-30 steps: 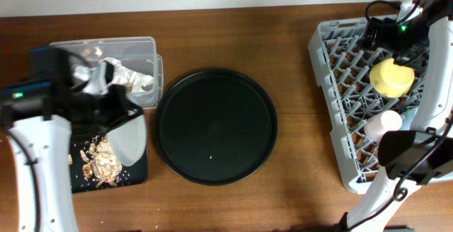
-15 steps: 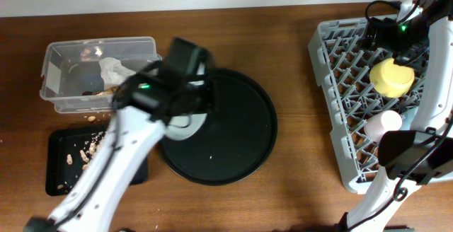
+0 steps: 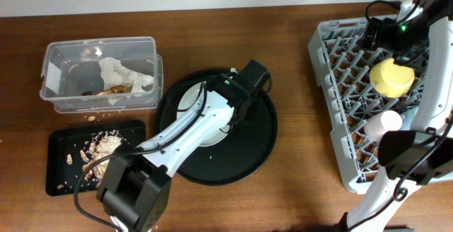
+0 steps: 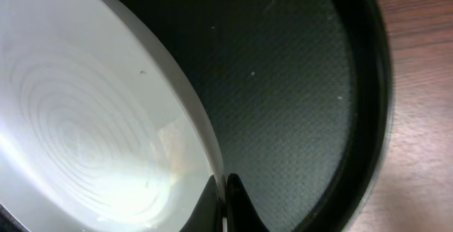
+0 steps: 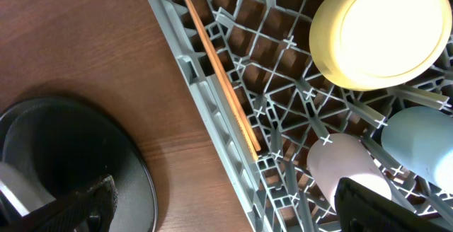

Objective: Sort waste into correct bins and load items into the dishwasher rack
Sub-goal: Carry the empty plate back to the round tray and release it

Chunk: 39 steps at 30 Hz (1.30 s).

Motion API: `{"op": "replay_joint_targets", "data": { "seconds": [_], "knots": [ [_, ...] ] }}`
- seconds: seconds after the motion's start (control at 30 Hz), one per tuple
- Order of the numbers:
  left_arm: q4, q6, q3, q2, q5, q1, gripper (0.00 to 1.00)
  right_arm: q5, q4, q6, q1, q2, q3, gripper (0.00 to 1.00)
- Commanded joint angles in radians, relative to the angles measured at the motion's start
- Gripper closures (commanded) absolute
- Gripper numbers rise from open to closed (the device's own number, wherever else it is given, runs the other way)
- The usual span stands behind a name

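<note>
We see a brown wooden table (image 3: 297,83). The left arm (image 3: 202,122) reaches over the big round black tray (image 3: 248,154), and the left jaws pinch the rim of the white plate (image 4: 85,119) there. The right jaws are spread wide above the grey rack (image 3: 333,112) on the right side. In the rack sit the yellow bowl (image 3: 391,77), the pink cup (image 3: 382,124), the blue cup (image 5: 425,140) and thin chopsticks (image 5: 219,76). The white wrapper (image 3: 117,73) lies in the clear tub (image 3: 49,83). Some tan scraps (image 3: 102,147) lie on the flat black tray (image 3: 60,179)
</note>
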Motion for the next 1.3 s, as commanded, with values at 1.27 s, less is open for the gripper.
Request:
{"op": "replay_joint_targets", "data": {
  "seconds": [1.27],
  "knots": [
    [-0.54,-0.04,0.418,-0.002,-0.063,-0.011,0.69,0.009,0.001,0.0,0.001,0.004,0.002,0.01]
  ]
}}
